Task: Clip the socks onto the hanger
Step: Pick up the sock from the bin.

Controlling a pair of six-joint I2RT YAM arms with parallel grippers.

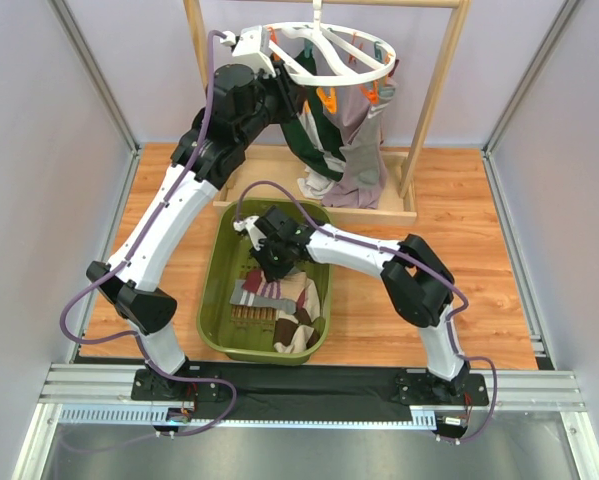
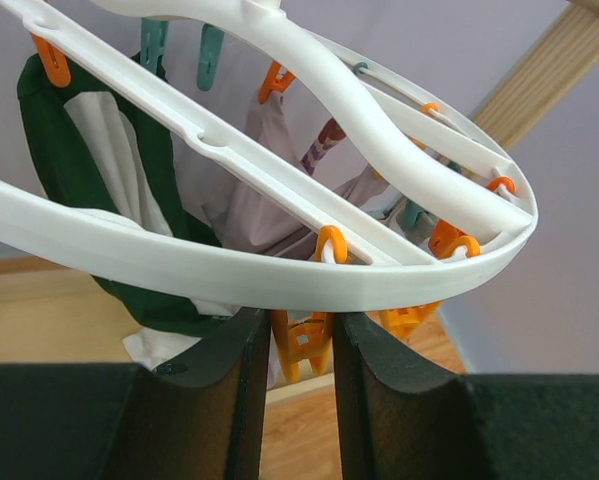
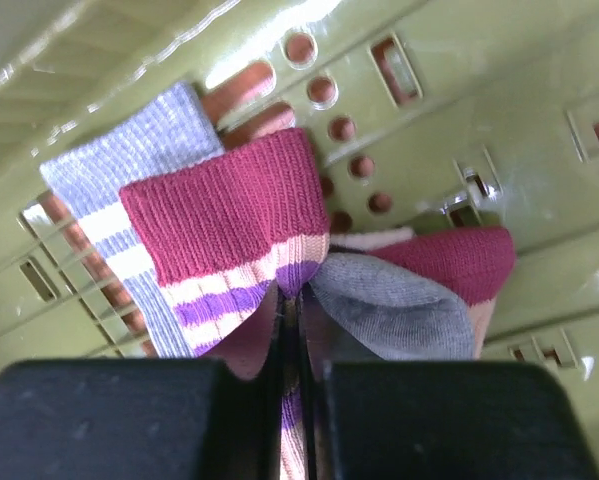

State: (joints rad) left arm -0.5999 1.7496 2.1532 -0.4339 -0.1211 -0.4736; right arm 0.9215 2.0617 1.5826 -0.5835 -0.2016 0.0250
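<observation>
Frame centre: right tool (image 3: 297,312) clenched on maroon striped sock (image 3: 229,220) inside basket (image 3: 459,90). Top: left tool (image 2: 301,325) grasps orange clip (image 2: 304,355) under hanger (image 2: 229,275).

The hanger's (image 1: 304,74) hook (image 1: 319,12) runs off the top of the overhead view. Just under the hanger's rim, the orange clip (image 2: 304,350) is half hidden between the left fingers (image 2: 229,400). Well below the hanger, the maroon-pink striped sock (image 3: 229,215) disappears between the right fingers (image 3: 109,420), overlapping the grey striped sock (image 3: 129,170).
</observation>
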